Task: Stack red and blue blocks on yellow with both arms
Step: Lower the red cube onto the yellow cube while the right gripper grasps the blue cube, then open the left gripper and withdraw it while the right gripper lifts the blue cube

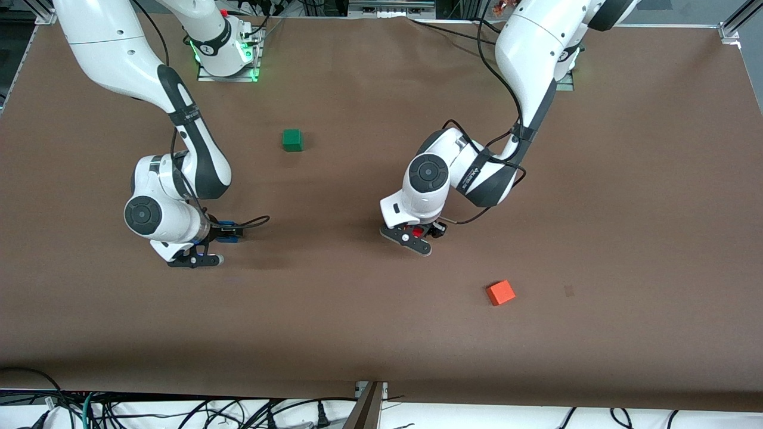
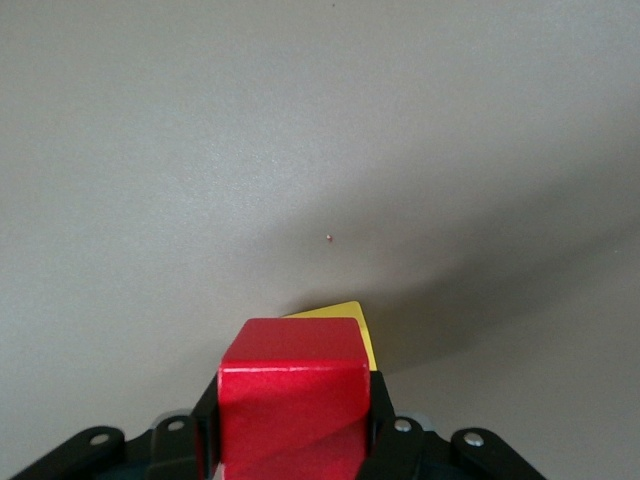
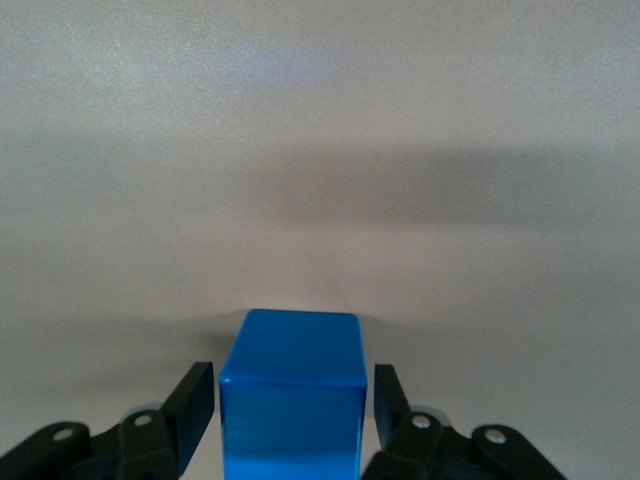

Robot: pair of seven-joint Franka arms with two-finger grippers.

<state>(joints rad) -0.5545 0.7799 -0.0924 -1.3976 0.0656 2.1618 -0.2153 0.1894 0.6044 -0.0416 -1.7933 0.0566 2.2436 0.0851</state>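
My left gripper (image 1: 419,233) is shut on the red block (image 1: 419,230) low over the middle of the table. In the left wrist view the red block (image 2: 292,390) fills the gap between the fingers (image 2: 383,420), and a corner of the yellow block (image 2: 340,313) shows just under it. I cannot tell whether the two blocks touch. In the front view the yellow block is hidden under the hand. My right gripper (image 1: 227,233) is down at the blue block (image 1: 229,232) toward the right arm's end. The blue block (image 3: 290,385) stands between its fingers (image 3: 196,400) with a thin gap on each side.
A green cube (image 1: 292,140) lies farther from the front camera, between the two arms. An orange cube (image 1: 501,292) lies nearer the front camera than the left gripper. The brown table (image 1: 626,208) runs on toward the left arm's end.
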